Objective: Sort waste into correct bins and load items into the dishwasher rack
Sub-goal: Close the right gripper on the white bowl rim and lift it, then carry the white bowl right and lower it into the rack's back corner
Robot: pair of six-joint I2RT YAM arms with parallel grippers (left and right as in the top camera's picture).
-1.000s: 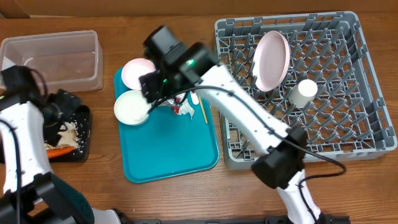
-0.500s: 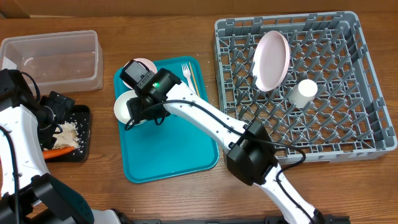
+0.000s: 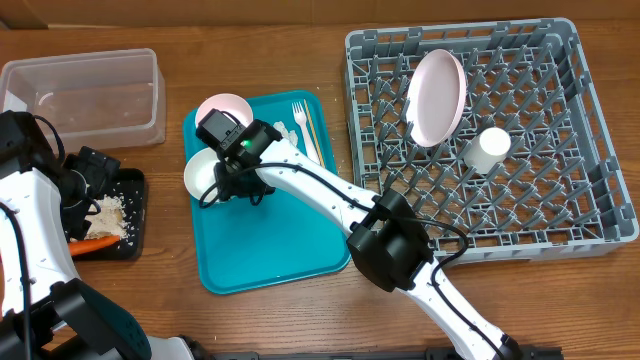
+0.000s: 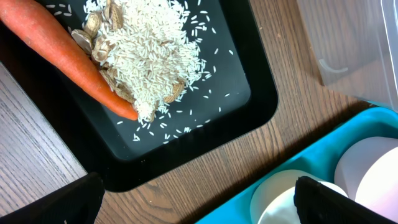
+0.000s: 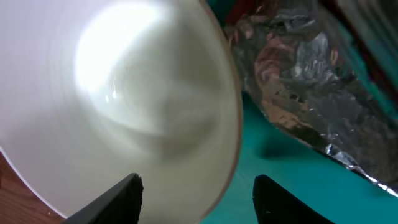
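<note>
The right gripper [image 5: 196, 190] has come down to the small white round bowl [image 3: 200, 172] at the teal plastic tray's [image 3: 270, 250] left edge — jaws spread astride its rim, gripping nothing yet — so racking it looks next.

Glossy smooth bowl [image 5: 124, 106], crinkled shiny foil wrapper [image 5: 298, 93], matt black plastic tray [image 4: 256, 104] — wood-grain table [image 4: 37, 143], clear plastic tub [image 3: 80, 60]

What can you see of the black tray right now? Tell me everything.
The black tray is shallow, matt and plastic-looking with rounded corners, flat on the wooden table near the clear tub and teal tray, touching neither. It holds a rice heap mixed with brown shell-like scraps, an orange carrot against it, and scattered loose grains.
</note>
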